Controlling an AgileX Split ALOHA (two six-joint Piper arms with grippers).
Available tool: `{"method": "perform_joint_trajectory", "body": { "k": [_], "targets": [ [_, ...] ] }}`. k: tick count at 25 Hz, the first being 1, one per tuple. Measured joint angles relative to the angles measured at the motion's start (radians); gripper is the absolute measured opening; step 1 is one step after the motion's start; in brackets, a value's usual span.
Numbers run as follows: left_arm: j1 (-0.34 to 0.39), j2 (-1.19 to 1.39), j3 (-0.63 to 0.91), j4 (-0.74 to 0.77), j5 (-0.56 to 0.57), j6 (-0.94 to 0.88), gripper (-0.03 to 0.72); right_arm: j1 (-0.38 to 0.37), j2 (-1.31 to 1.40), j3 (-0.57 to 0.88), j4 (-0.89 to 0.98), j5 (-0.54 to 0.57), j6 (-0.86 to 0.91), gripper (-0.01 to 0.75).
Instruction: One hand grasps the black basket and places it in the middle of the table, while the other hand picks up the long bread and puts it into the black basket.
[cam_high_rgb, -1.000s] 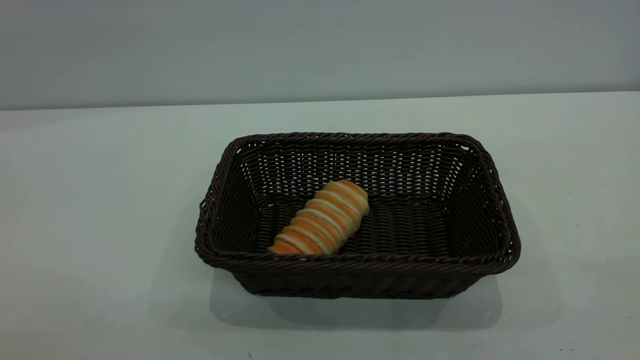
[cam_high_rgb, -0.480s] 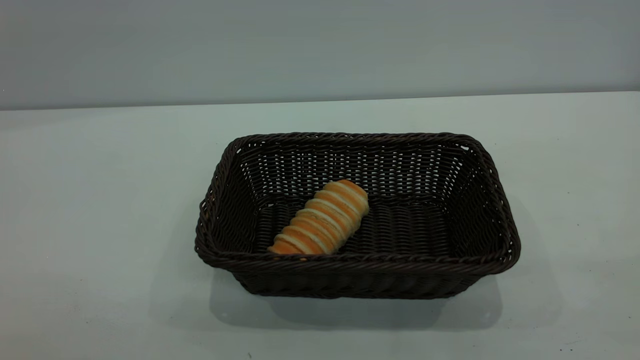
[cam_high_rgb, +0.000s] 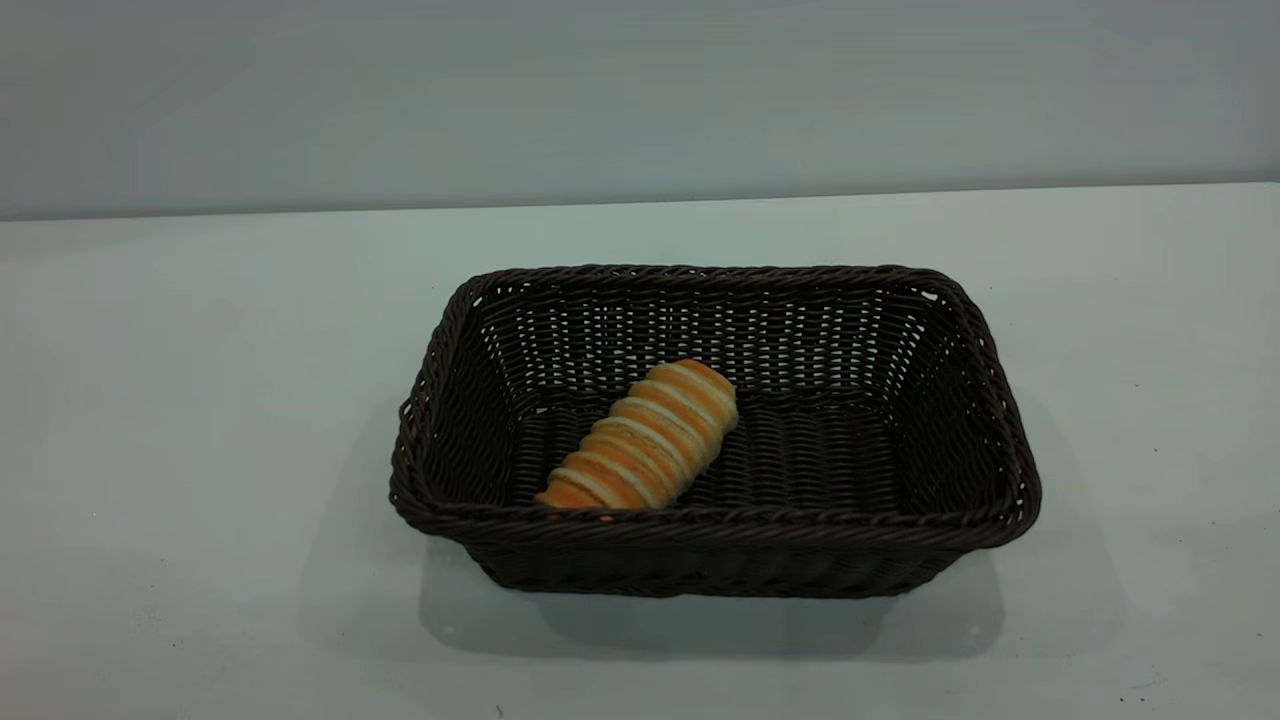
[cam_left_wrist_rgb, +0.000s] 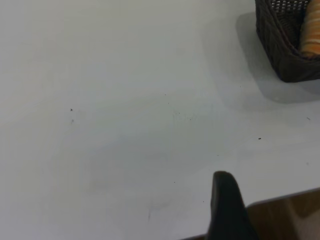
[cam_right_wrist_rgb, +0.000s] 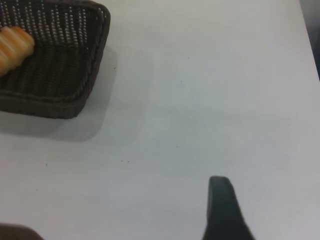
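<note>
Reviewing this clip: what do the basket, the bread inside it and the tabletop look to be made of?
The black basket: woven wicker or plastic rattan, dark brown-black with a slight sheen; open-weave sides and a braided rim show. The long bread: orange-golden crust with pale cream ridges; real or a model, I cannot tell. The table: smooth, matte white surface, likely laminate, with tiny dark specks.

Across the exterior pictures nothing shows any change. The large dark brown-black woven wicker basket (cam_high_rgb: 715, 430) sits on the wide plain white table (cam_high_rgb: 200, 400) exactly where it sat a second ago, and the small orange-golden ridged bread roll (cam_high_rgb: 645, 440) lies inside it at the same slant. No arm or gripper has entered that view.
</note>
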Motion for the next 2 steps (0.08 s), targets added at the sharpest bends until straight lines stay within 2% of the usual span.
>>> {"method": "perform_joint_trajectory", "body": {
  "k": [2],
  "targets": [
    [0.0, 0.0, 0.0, 0.0, 0.0, 0.0, 0.481, 0.0, 0.0, 0.0, 0.0, 0.0, 0.0, 0.475]
  ]
}}
